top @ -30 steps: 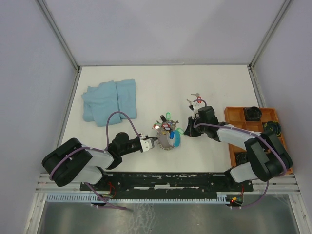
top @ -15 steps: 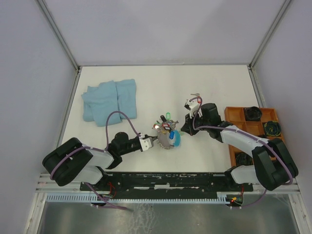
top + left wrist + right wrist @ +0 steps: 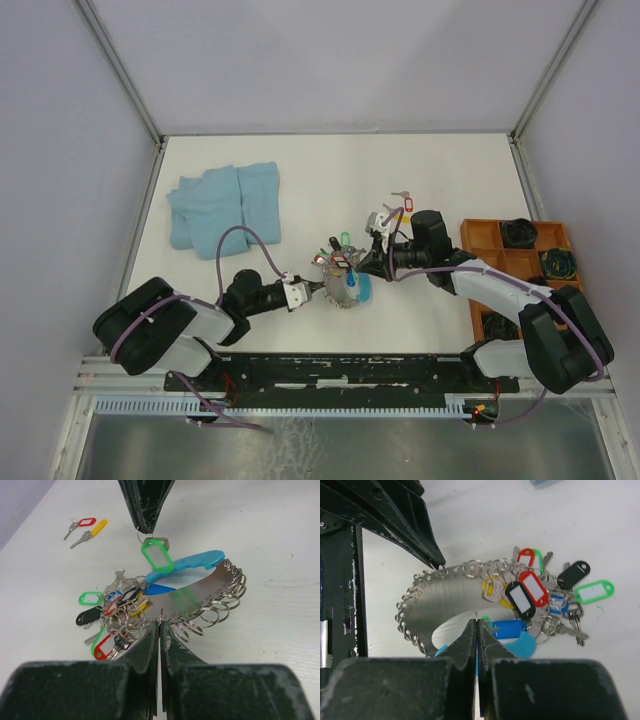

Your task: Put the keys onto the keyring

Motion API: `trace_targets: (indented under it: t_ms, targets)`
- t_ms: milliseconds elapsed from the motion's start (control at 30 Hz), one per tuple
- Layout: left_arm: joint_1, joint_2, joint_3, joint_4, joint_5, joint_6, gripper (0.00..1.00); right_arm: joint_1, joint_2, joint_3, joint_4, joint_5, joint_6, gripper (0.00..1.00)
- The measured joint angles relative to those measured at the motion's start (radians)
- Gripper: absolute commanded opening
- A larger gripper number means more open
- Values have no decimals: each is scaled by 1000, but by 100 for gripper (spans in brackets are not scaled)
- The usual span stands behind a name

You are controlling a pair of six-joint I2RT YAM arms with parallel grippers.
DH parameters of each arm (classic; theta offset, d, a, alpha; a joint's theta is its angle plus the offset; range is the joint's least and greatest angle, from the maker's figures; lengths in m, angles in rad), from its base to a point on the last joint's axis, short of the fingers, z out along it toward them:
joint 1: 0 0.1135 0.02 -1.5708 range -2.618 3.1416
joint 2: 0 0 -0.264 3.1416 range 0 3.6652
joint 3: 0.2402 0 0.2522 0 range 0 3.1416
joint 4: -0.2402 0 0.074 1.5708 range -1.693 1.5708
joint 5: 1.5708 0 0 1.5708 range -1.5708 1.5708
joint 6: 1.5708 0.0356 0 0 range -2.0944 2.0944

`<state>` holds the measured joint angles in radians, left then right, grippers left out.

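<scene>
Silver, colour-tagged keys (image 3: 117, 615) bunch on keyring (image 3: 205, 592); left hand (image 3: 160, 626) pinches it, right hand (image 3: 476, 624) a green-tagged key (image 3: 157, 556).

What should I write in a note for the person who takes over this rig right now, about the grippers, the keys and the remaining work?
Left gripper: shut on the rim of the keyring, which lies on the table.
Right gripper: shut on the small loop of the green-tagged key, held just above the keyring.
Done: a bunch of tagged keys appears to be on the keyring already.
Left: thread on the green-tagged key, then fetch the yellow key and the red-tagged key, which lie loose farther away.
</scene>
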<state>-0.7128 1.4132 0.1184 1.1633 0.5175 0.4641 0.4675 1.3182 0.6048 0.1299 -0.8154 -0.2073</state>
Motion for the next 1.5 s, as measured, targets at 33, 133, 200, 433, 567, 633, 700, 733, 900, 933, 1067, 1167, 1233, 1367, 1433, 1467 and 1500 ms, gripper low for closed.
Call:
trace_targets:
  t_ms: [33, 133, 200, 433, 567, 633, 700, 733, 900, 933, 1067, 1167, 1233, 1367, 1433, 1467, 1500]
  targets:
    - [0, 4, 0, -1, 10, 0, 3, 14, 0, -7, 29, -3, -11, 1]
    - [0, 26, 0, -2, 37, 0, 3, 66, 1, -23, 72, 13, -43, 1]
    - [0, 38, 2, -6, 50, 0, 3, 108, 4, -34, 99, 31, -64, 1]
    - [16, 43, 14, -16, 97, -1, 3, 189, 20, -80, 188, 74, -91, 1]
    - [50, 43, 21, -23, 147, -8, 3, 208, 37, -114, 269, 71, -96, 1]
    - [60, 44, 27, -34, 169, -10, 3, 212, 65, -115, 297, 63, -97, 1]
    - [67, 44, 34, -48, 191, -11, 3, 217, 98, -115, 323, 55, -98, 1]
    - [68, 44, 36, -53, 197, -11, 3, 221, 113, -115, 334, 55, -100, 1]
    - [72, 44, 45, -85, 222, -11, 3, 240, 142, -116, 363, 76, -103, 1]
    - [72, 45, 47, -90, 224, -11, 3, 244, 142, -116, 370, 81, -103, 1]
    - [77, 48, 54, -103, 230, -11, 3, 254, 134, -135, 404, 115, -95, 1]
    - [77, 48, 57, -120, 238, -11, 3, 263, 106, -167, 434, 143, -93, 1]
    - [77, 48, 58, -128, 242, -11, 3, 266, 86, -183, 441, 155, -93, 1]
    - [77, 48, 59, -137, 244, -11, 3, 272, 77, -188, 454, 163, -94, 1]
    - [77, 48, 59, -137, 245, -11, 3, 274, 77, -188, 457, 163, -95, 1]
    - [77, 48, 59, -137, 245, -11, 3, 276, 77, -188, 457, 163, -97, 1]
    - [77, 48, 59, -137, 245, -11, 3, 277, 77, -188, 457, 163, -97, 1]
